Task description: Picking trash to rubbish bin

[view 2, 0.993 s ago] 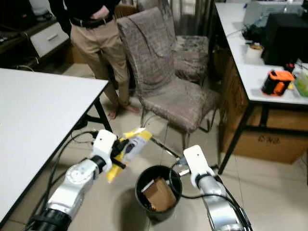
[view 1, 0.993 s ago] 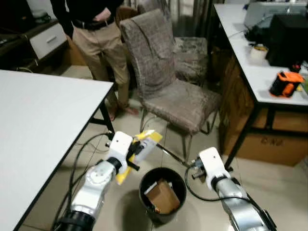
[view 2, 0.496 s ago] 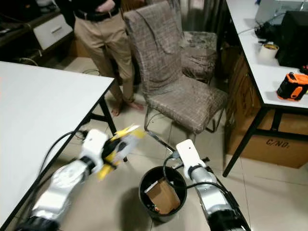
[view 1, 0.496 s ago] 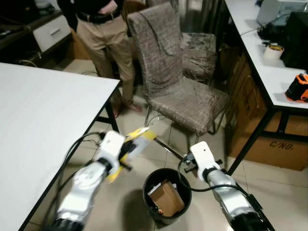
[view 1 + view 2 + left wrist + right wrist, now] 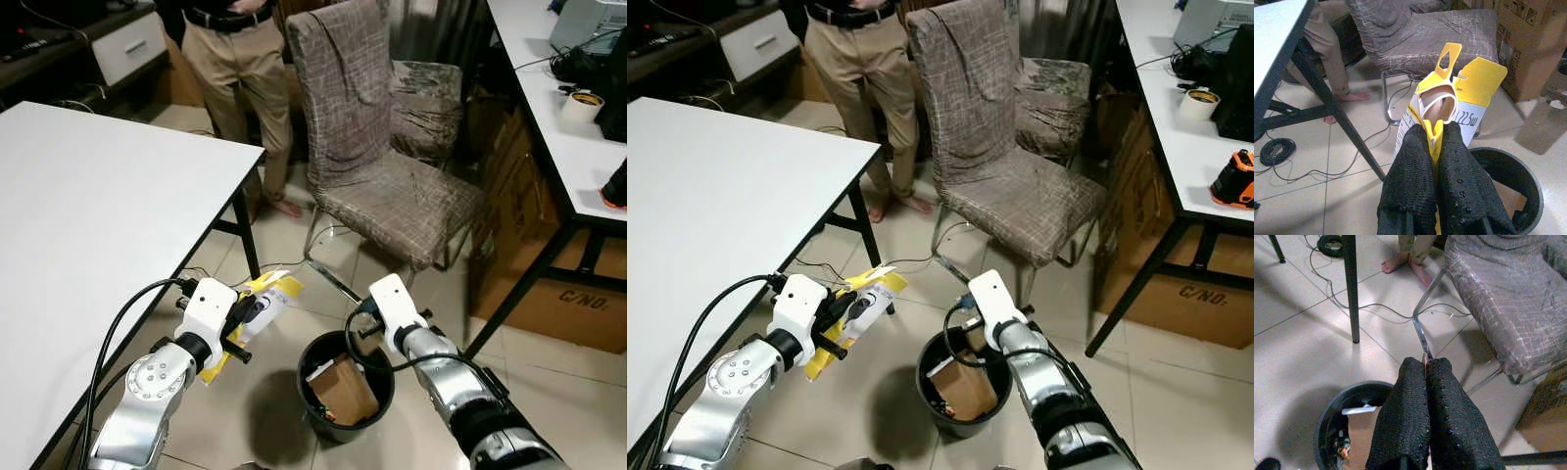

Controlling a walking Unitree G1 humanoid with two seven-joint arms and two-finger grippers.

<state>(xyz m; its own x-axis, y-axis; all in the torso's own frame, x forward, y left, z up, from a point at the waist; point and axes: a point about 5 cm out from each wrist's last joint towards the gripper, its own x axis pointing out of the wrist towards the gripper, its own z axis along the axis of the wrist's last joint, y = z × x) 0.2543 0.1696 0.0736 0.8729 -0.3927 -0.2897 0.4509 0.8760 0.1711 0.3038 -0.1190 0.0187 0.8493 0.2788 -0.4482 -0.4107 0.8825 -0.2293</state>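
Left gripper (image 5: pixel 1436 134): fingers (image 5: pixel 1408 176) pressed together on the lower edge of a flattened yellow-and-white cardboard package (image 5: pixel 1449 105), which sticks out past the fingertips. In the head views the package (image 5: pixel 257 305) sits above the tiled floor (image 5: pixel 284 235), left of the round black plastic rubbish bin (image 5: pixel 315 354), not over its mouth. Black cable loops from the left arm (image 5: pixel 147 377) along the edge of the white surface (image 5: pixel 88 206).

Right gripper (image 5: pixel 1425 363): fingers (image 5: pixel 1405 406) closed flush against each other; a thin sliver shows at the tips, too small to identify. The gripper hovers above the far-right rim of the bin (image 5: pixel 1359 394); right arm's white wrist housing (image 5: pixel 390 299) sits just beside the bin's right edge.

Bin contents: a brown cardboard piece (image 5: pixel 345 387) standing tilted, a white scrap at its upper left.

Beyond the bin: grey-brown fabric chair with chrome legs (image 5: pixel 377 147), a loose grey cable on the floor under it. A person in khaki trousers (image 5: pixel 245 69) stands barefoot behind the surface's corner. Right side: a white desk on a black frame (image 5: pixel 568 127) with a tape roll (image 5: pixel 582 105), and a cardboard box (image 5: pixel 578 304) under it.
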